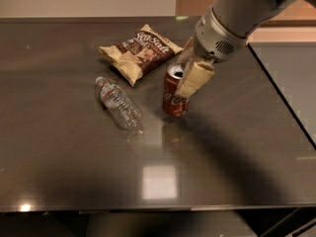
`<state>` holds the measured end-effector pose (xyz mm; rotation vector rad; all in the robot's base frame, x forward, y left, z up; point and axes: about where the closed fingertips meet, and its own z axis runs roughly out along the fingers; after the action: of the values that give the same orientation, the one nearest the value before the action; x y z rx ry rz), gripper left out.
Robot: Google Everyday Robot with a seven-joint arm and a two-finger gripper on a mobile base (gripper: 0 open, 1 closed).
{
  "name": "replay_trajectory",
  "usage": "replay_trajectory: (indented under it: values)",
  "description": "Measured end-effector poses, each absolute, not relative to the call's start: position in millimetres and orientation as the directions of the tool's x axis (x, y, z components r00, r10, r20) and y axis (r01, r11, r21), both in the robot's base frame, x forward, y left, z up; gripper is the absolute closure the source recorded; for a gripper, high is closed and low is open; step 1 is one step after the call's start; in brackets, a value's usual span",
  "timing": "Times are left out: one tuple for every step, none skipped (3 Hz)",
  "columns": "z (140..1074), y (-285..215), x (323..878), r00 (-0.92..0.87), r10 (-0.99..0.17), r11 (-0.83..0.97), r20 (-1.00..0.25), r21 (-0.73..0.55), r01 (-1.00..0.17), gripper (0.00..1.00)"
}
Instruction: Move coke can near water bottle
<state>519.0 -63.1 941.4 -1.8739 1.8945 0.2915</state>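
The red coke can (174,96) stands upright near the middle of the dark table, its silver top showing. My gripper (189,76) comes in from the upper right and is shut on the can's upper part, one cream finger (195,79) lying across its right side. The clear ribbed water bottle (118,103) lies on its side to the left of the can, a short gap between them.
A brown-and-cream chip bag (141,51) lies behind the bottle and can. The table's right edge (281,88) runs diagonally past my arm. The front edge (158,207) is at the bottom. A bright light reflection (159,181) is on the tabletop.
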Motion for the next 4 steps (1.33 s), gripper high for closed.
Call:
replay_trajectory:
  values:
    - [937,-48,529,0.058,-0.884,0.020,-0.464,-0.162,-0.987,1.00]
    - [931,-32,538,0.085,-0.878,-0.013,-0.470,-0.154,-0.988,1.00]
    - [926,-19,543,0.105,-0.873,-0.039,-0.477,-0.145,-0.989,1.00]
    - [922,-9,545,0.121,-0.869,-0.058,-0.479,-0.144,-0.988,0.82]
